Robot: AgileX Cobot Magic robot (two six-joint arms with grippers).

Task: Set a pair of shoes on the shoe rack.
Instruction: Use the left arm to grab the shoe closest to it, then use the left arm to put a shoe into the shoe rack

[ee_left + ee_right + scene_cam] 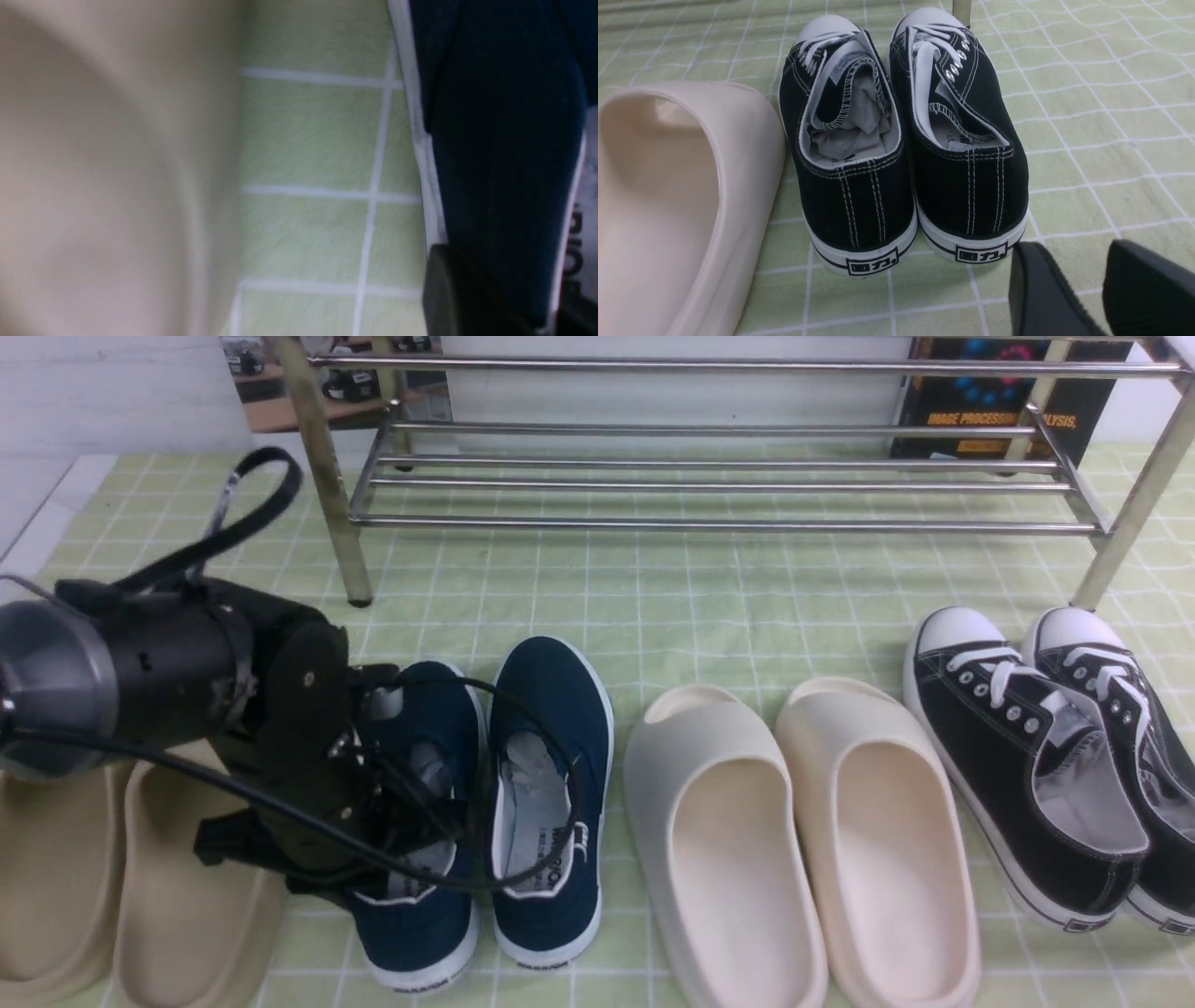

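The pair of navy slip-on shoes stands side by side on the green checked mat, toes toward the rack: the left shoe (425,915) and the right shoe (551,784). My left gripper (401,793) reaches down into the left shoe's opening. In the left wrist view the gripper (509,308) straddles that shoe's navy side wall (500,140), with one finger (448,294) outside it and the other inside. The shoe rests on the mat. The silver tube shoe rack (719,523) stands behind. My right gripper (1083,284) is open and empty near the heels of the black sneakers.
Beige slides (187,896) lie just left of the navy pair and fill half the left wrist view (93,163). Cream slides (728,840) and black lace-up sneakers (1027,775) lie to the right, both also in the right wrist view. A dark box (990,401) stands behind the rack.
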